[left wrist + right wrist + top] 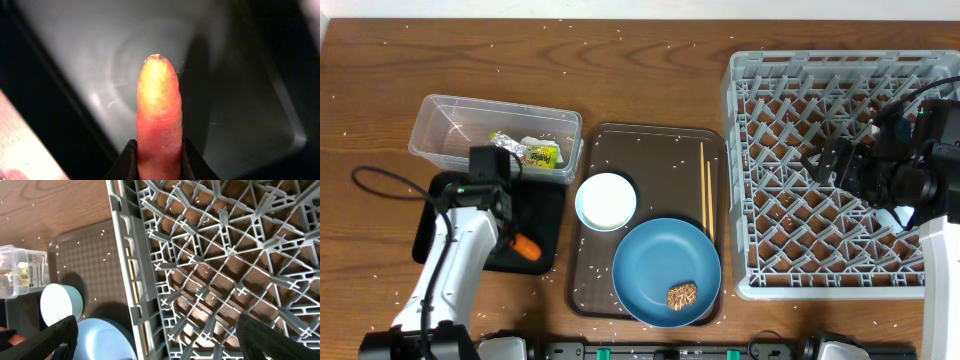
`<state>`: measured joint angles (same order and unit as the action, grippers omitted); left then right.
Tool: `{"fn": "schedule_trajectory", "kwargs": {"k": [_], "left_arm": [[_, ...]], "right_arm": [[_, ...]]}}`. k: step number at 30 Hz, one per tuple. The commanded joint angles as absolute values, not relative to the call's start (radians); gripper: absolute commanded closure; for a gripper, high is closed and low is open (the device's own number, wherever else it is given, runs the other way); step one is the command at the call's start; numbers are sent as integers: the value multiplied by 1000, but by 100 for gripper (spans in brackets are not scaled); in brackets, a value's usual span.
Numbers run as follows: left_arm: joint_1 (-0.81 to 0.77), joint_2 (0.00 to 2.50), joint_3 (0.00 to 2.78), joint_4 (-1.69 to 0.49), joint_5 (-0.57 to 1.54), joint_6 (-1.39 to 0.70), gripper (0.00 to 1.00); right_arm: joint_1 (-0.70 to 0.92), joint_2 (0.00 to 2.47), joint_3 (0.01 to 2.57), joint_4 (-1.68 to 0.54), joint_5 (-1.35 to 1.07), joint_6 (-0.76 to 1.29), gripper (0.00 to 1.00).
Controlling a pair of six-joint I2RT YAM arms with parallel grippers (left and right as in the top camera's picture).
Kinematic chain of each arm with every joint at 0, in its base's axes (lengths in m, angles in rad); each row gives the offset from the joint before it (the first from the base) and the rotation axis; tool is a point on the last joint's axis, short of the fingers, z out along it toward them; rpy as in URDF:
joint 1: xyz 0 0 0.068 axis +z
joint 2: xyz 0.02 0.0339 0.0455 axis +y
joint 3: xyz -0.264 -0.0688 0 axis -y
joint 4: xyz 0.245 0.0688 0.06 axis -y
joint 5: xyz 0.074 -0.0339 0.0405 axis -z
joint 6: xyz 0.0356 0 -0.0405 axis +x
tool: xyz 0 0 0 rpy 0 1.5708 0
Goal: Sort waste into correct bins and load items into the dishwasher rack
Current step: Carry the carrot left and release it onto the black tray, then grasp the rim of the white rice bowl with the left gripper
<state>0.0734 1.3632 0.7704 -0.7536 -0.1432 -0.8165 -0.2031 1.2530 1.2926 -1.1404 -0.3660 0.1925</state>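
The left gripper is closed on the blunt, waxy orange carrot, over the glossy black tray at lower left of the overhead view; I judge only the release remains. A crinkled yellow-green wrapper lies in the clear tub. The right gripper gapes empty over the bare grey lattice rack. The blue plate, white bowl and chopsticks sit unloaded at centre.

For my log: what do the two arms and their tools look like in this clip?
Both have white tubular links, on the left arm and right arm alike, with black joint housings. A thin black cable loops beside the left arm. The left tool and right tool have plain black fingers.
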Motion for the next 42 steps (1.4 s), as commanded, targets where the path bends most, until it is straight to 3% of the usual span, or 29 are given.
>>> {"fn": "schedule_trajectory", "kwargs": {"k": [1,2,4,12,18,28,34,36,42], "left_arm": [[78,1357,756,-752,-187,-898,83],[78,1353,760,-757,-183,-892,70],[78,1344,779,-779,-166,-866,59],[67,1242,921,-888,-14,-654,48],[-58,1186,950,-820,149,-403,43],[-306,1349,950,-708,109,-284,44],[-327,1507,950,-640,48,-281,45],[-327,1551,950,-627,39,-265,52],[-327,1623,950,-610,7,-262,57]], "right_arm": [[-189,1255,1292,-1142,-370,174,6],[-189,1255,1292,-1142,-370,174,6],[-189,1255,1292,-1142,-370,174,6],[-189,1255,1292,-1139,-369,167,6],[-189,1255,1292,-1133,-370,167,6],[-189,1255,1292,-1140,-370,167,6],[-189,1255,1292,-1144,-370,167,5],[-189,1255,1292,-1144,-370,167,5],[-189,1255,1292,-1144,-370,167,5]]}}
